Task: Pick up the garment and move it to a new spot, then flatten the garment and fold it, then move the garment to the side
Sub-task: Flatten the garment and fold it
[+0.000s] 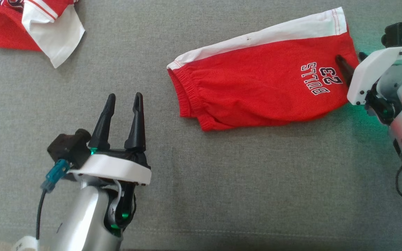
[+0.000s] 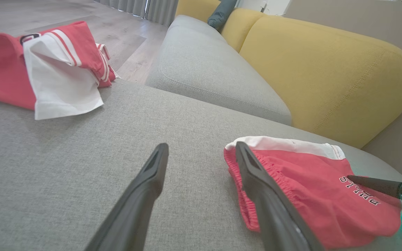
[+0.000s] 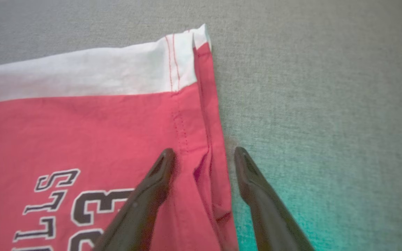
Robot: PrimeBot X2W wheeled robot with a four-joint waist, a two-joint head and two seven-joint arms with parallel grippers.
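We see the red shorts (image 1: 257,87) lying folded and fairly flat on the grey seat cushion (image 1: 222,181), toward two o'clock in the head view. The elastic waistband (image 1: 187,90) points to nine o'clock and the leg hem (image 3: 215,115) to three o'clock. A white side stripe (image 1: 274,31) runs along the far edge at twelve o'clock, and the BULLS 23 print (image 1: 321,78) sits near the hem end. The right gripper (image 3: 204,153) is at three o'clock in the head view, right at that hem. In its wrist view its fingers stand apart and straddle the hem edge, one dark finger (image 3: 159,174) over the red cloth beside the print, the other over the bare cushion just beside the hem. They are spread, with nothing pinched between them. The left gripper (image 1: 125,95) is at about eight o'clock in the head view, over bare cushion and well apart from the shorts. Its fingers are spread wide, empty, and point to twelve o'clock. In the left wrist view the waistband lies just beyond the tip of one of its fingers. A second red-and-white garment (image 1: 30,24) lies crumpled at eleven o'clock in the head view, well apart from the shorts. In the left wrist view we also see a yellow backrest (image 2: 326,69) at two o'clock, a dark teal pillow (image 2: 222,14) at twelve o'clock and a wooden floor (image 2: 47,10) at eleven o'clock.
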